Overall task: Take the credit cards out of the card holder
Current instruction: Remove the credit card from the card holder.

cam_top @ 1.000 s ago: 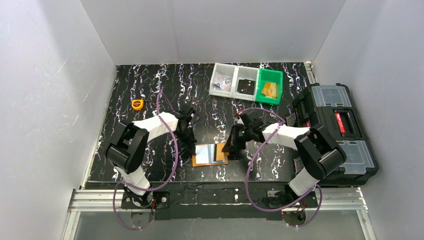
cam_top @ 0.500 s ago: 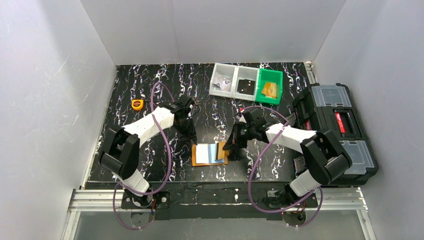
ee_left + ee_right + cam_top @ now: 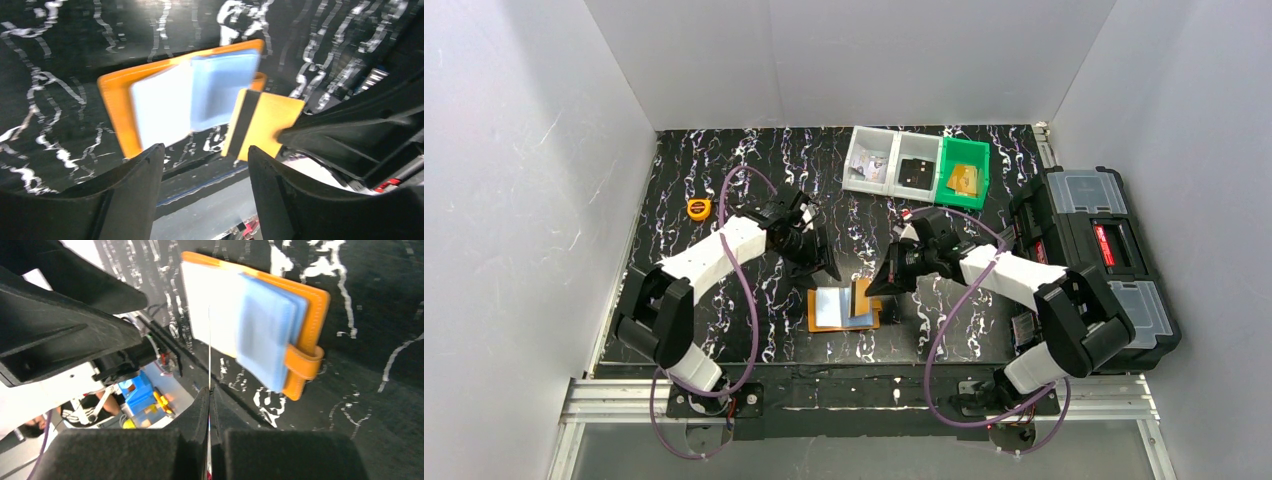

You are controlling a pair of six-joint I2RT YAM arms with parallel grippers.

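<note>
The orange card holder [image 3: 813, 322] lies open near the table's front, with whitish and pale blue plastic sleeves in it. My right gripper [image 3: 880, 285] is shut on a yellow credit card [image 3: 861, 297] with a dark stripe, held tilted over the holder's right edge. In the right wrist view this card [image 3: 209, 350] shows edge-on between the closed fingers, with the holder [image 3: 312, 305] beyond. My left gripper [image 3: 828, 268] hovers open just behind the holder, nothing between its fingers [image 3: 135, 190].
A yellow tape measure [image 3: 698, 208] lies at the back left. Two white bins [image 3: 894, 160] and a green bin [image 3: 962, 170] stand at the back. A black toolbox [image 3: 1089, 265] sits on the right, beside the right arm.
My left gripper has opened and drawn back from the holder's left edge. The right gripper has lifted the yellow card, tilting it up from the holder.
</note>
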